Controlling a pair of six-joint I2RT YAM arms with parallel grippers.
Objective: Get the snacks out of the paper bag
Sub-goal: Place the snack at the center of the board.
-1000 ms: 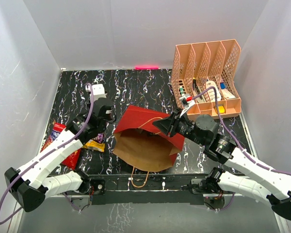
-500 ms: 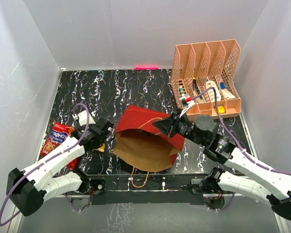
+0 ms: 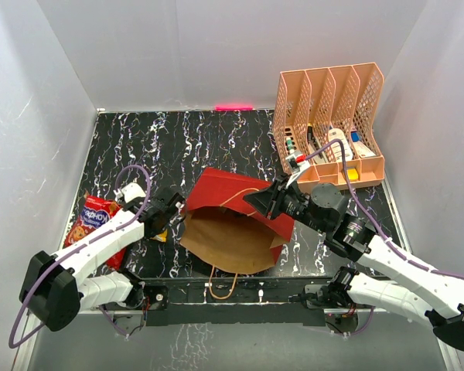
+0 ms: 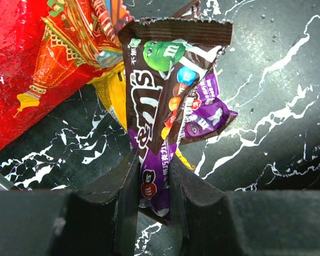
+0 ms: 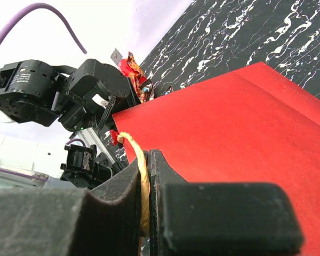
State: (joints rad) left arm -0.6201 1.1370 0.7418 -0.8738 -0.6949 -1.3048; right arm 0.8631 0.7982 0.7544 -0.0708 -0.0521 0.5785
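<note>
The paper bag (image 3: 230, 241) lies in the middle with its brown mouth facing the near edge, dark red outside (image 5: 240, 133). My right gripper (image 3: 257, 199) is shut on its upper cord handle (image 5: 132, 141) and holds the mouth up. Low over the table, left of the bag, my left gripper (image 3: 162, 219) is shut on a brown and purple candy packet (image 4: 152, 184). A yellow one (image 4: 114, 93) lies beneath. The large red crinkly snack bag (image 3: 90, 220) rests at the left edge, also in the left wrist view (image 4: 37, 64).
A peach mesh file rack (image 3: 329, 127) with pens and small items stands at the back right, close behind my right arm. The bag's second cord handle (image 3: 224, 284) hangs toward the near edge. A pink strip (image 3: 233, 107) sits at the back wall.
My left gripper has come down and slightly toward the near edge, bringing the packet from above the table down beside the red snack bag. The right arm and the bag have stayed still.
</note>
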